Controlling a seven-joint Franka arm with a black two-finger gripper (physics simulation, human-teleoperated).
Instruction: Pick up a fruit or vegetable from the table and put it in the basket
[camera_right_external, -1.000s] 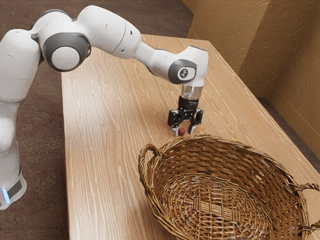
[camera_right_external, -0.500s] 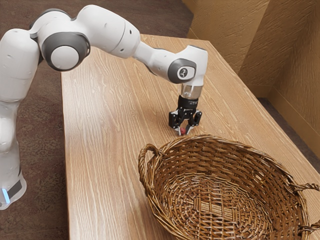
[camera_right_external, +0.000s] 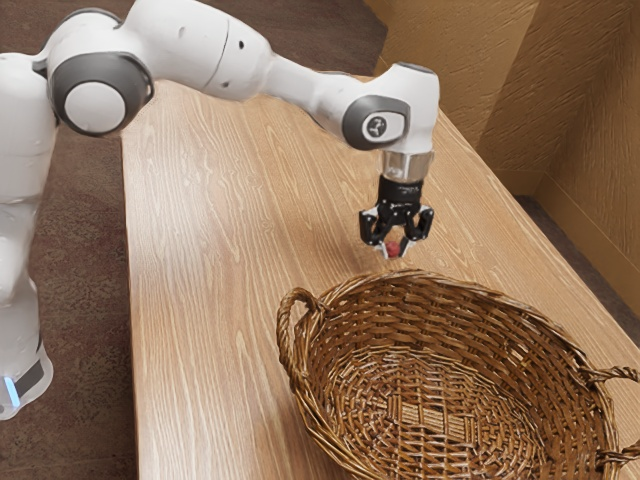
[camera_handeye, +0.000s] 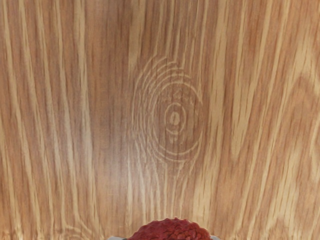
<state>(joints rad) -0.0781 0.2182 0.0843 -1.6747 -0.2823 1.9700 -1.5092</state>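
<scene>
One big wood table (camera_right_external: 215, 270) is under it all, & the basket (camera_right_external: 470, 318) stands on it. My arm (camera_right_external: 300, 92) reaches over the table to a spot just past the basket's back rim, as the exterior view shows it. Vs. half a sec. ago, the arm is up higher & its hand has moved a bit toward the exterior view's right. The basket hasn't moved.

The gripper (camera_right_external: 393, 251) points down, near the basket's back rim but outside it. Its two fingers are closed in on the fruit (camera_handeye: 171, 231), one on each side, so it's clamped. The fruit is small, red & bumpy, maybe a lychee – can't say for sure. It was down by the table, past the basket's back rim; now it has gone up w/ the hand, & looks to be off the wood. So the pick-up part looks done, & the drop-off part is next. The fruit isn't in the basket yet, so I'd call it abt. half done.

Next, I think, the hand should go up some more, cross the basket's back rim, stop over the basket's middle & let go. Too low, & the fruit or fingers may bump the rim. It's round & small, so a weak grip could let it slip & roll off – best to hold on snug, i.e. no big squeeze.
</scene>
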